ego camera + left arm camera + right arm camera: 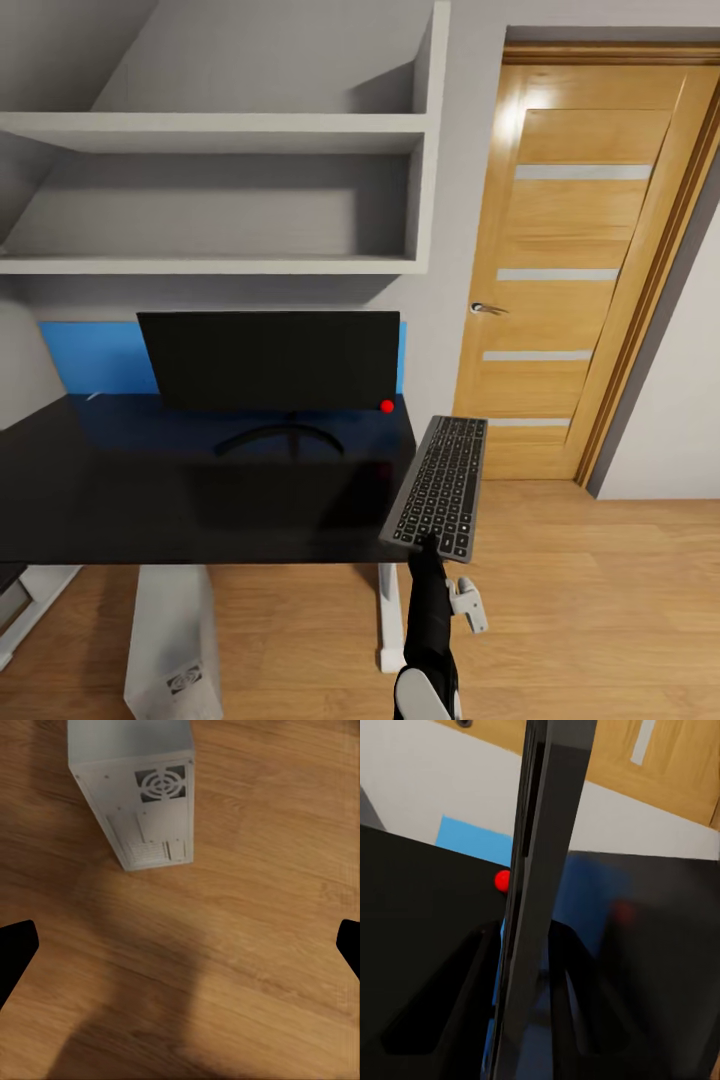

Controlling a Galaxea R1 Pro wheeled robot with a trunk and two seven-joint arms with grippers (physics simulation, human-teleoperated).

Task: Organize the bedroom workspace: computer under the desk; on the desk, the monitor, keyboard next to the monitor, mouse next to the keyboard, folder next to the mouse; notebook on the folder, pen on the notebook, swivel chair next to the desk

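While my right gripper (pixel 432 545) clamps the near end of the keyboard (pixel 437 487), the board hangs tilted just off the desk's (pixel 120 500) right edge, its far end out past that edge and apart from the top. In the right wrist view the keyboard (pixel 536 892) shows edge-on between my dark fingers (pixel 472 975), which press on both faces.

On the desk stands the monitor (pixel 270 360), upright, back toward the wall, its red dot (pixel 387 405) at the corner nearest the keyboard. Behind the monitor, against the wall, a blue panel (pixel 95 357) shows on both sides of the screen.

Under the desk, on the wood floor (pixel 600 610), sits the computer (pixel 172 640), beside the desk's white leg (pixel 391 620).

My left gripper (pixel 180 945) hangs over the floor with its fingertips (pixel 15 949) spread wide, holding nothing; the computer (pixel 139 787) lies beyond it.
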